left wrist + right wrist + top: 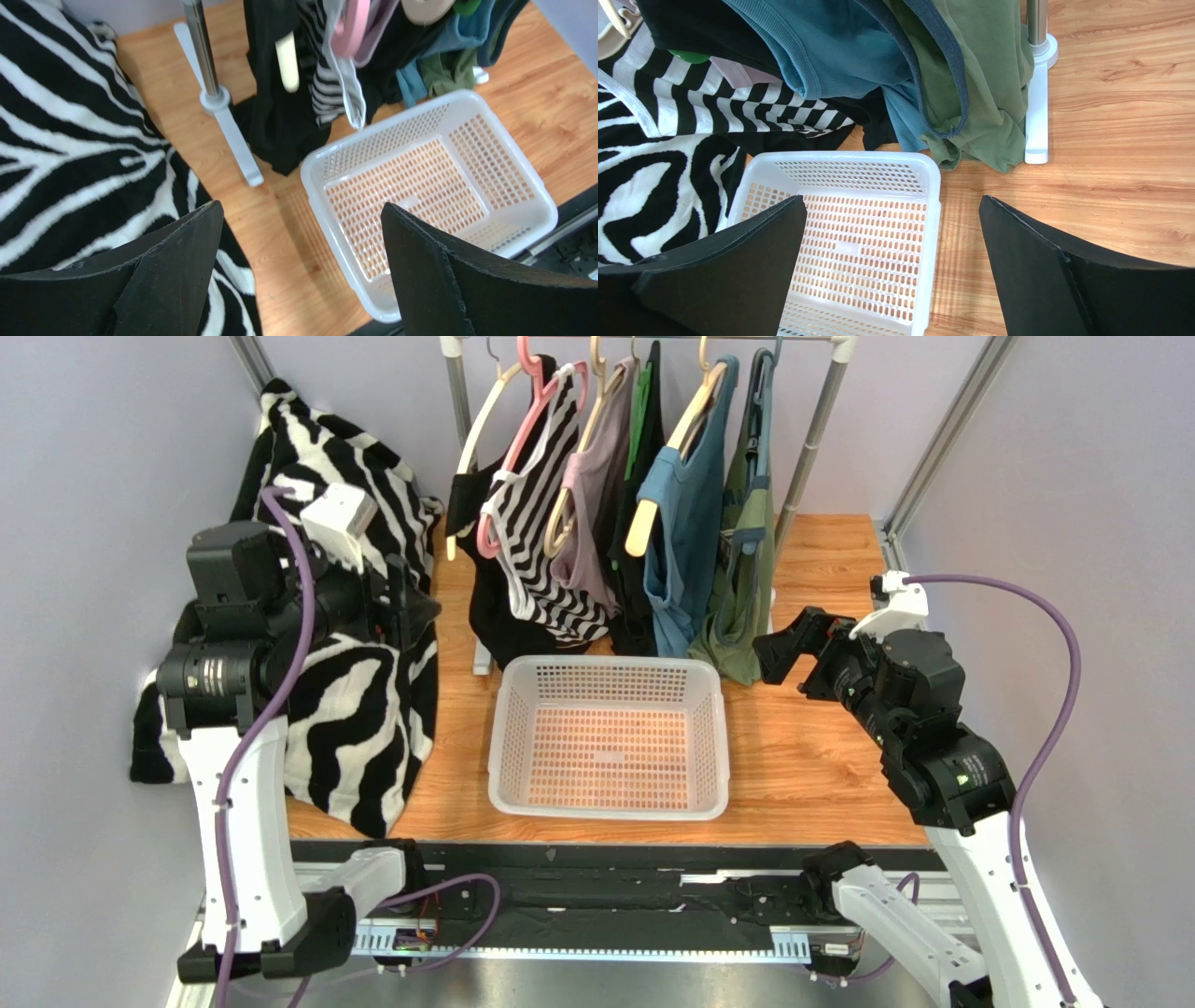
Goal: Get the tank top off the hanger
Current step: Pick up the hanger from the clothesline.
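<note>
- Far left, a zebra-print blanket [351,728] is heaped on the table, right under the left arm.
- The left gripper [400,602] hovers beside that heap with its jaws spread wide and nothing between them, facing the clothes rail.
- Next along is the likeliest target: the striped tank top [540,518] hangs on a pink hanger [508,462], its length running straight down, just to the right of the left jaws and slightly beyond them.
- By my reading the left arm is the nearer one.
- A black garment [498,616] hangs between those jaws and the stripes, and the rail's post [200,49] stands close by, so both could snag a reach.
- Below the clothes sits a white basket [606,667], with nothing in it.
- Further right hang a teal top [687,532] and a green top [744,602]; which one is meant I cannot say for sure.
- The right gripper [786,651] hovers well above the table, to the right of the green top, jaws fully apart and holding nothing.
</note>
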`<act>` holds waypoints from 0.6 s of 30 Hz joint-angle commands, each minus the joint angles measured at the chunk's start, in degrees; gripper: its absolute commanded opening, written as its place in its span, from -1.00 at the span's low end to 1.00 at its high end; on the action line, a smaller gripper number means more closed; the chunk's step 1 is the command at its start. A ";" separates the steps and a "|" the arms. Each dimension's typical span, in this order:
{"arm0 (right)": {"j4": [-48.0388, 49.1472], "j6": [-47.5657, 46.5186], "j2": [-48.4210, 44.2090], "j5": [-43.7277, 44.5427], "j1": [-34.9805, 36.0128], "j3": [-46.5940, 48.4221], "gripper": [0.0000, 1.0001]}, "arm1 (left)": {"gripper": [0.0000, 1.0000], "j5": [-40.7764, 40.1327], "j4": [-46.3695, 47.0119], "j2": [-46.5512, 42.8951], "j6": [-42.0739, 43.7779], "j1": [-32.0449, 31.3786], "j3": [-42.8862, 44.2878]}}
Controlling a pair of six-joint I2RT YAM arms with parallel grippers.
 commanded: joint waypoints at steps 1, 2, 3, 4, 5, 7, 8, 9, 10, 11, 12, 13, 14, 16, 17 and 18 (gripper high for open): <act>2.78 -2.34 -0.09 3.17 1.06 -0.48 1.00 | 0.89 3.17 2.04 4.52 -2.37 -0.02 8.74; 2.86 -2.61 -0.18 3.61 1.15 -0.57 1.00 | 0.90 3.70 2.48 6.36 -2.63 -0.10 10.16; 2.95 -2.78 -0.18 5.01 1.76 -0.83 1.00 | 0.90 4.75 3.01 7.25 -3.07 -0.02 11.40; 3.13 -3.22 -0.10 5.63 2.03 -0.83 1.00 | 0.90 5.20 3.53 8.13 -3.51 -0.19 14.11; 3.21 -3.49 0.17 6.07 2.47 -1.01 1.00 | 0.91 5.72 4.23 10.14 -4.47 -0.19 15.53; 3.48 -4.01 0.61 7.65 3.70 -1.10 1.00 | 0.91 6.52 4.42 12.69 -5.44 -0.80 20.86; 3.65 -4.10 1.30 8.61 4.05 -1.01 1.00 | 0.91 6.26 4.50 15.40 -5.97 -1.42 22.99; 3.92 -4.37 1.75 8.89 4.92 -1.01 1.00 | 0.92 6.00 4.59 16.74 -5.98 -2.81 24.92; 4.09 -4.54 2.19 9.15 5.28 -0.75 1.00 | 0.93 5.30 4.68 18.05 -6.06 -3.18 28.86; 4.18 -4.98 2.54 9.67 5.72 -0.66 1.00 | 0.93 4.33 5.12 20.77 -6.06 -4.92 30.81; 4.27 -5.16 3.59 10.11 6.50 -0.40 1.00 | 0.94 3.19 5.29 22.10 -5.98 -6.33 34.40; 4.36 -5.51 4.03 10.64 6.95 -0.05 1.00 | 0.95 3.01 5.64 23.50 -5.98 -6.60 36.18; 4.27 -5.95 4.38 12.04 7.39 0.57 1.00 | 0.95 2.92 6.17 26.30 -8.24 -6.78 37.85; 4.18 -6.21 5.44 13.10 8.53 1.19 0.99 | 0.96 2.74 7.66 29.91 -9.83 -6.78 41.55; 4.36 -6.39 5.62 13.98 9.06 1.45 0.99 | 0.96 2.83 8.45 30.89 -10.28 -6.78 42.08; 4.62 -6.48 5.62 14.33 9.15 1.45 0.99 | 0.96 3.18 9.24 31.77 -10.72 -6.78 42.52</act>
